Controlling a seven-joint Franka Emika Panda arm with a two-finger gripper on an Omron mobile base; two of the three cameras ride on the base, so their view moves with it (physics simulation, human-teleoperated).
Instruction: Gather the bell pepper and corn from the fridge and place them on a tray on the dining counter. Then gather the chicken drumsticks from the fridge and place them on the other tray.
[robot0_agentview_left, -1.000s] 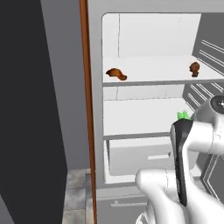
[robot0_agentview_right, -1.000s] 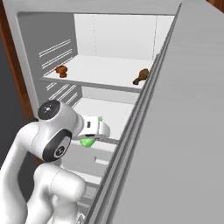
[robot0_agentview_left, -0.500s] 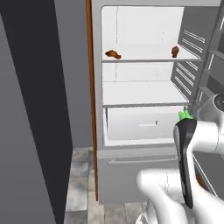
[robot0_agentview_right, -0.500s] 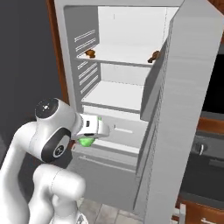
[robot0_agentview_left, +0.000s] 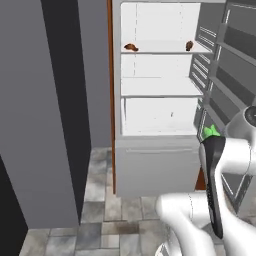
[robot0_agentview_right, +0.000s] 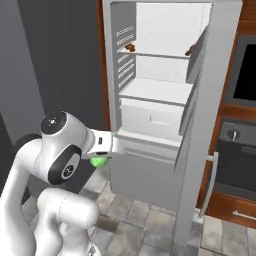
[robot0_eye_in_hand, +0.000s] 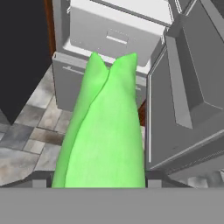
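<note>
The gripper (robot0_eye_in_hand: 99, 186) sits at the bottom centre of the hand view, its jaws spread fairly wide and clamped on the corn (robot0_eye_in_hand: 103, 131), whose bright green husk rises up the middle of that frame. In the left base view a green tip of it shows at right of centre, just above the arm. Past the husk tip stands the fridge (robot0_agentview_left: 160, 120), open, in the upper middle of both base views, its door (robot0_agentview_right: 210, 95) swung out at the right. The two chicken drumsticks (robot0_agentview_left: 131, 47) lie well apart on the top shelf (robot0_agentview_left: 162, 50), one left, one right. Grey stone floor tiles (robot0_agentview_left: 107, 220) spread below. A dark oven (robot0_agentview_right: 240, 145) sits at the right edge.
</note>
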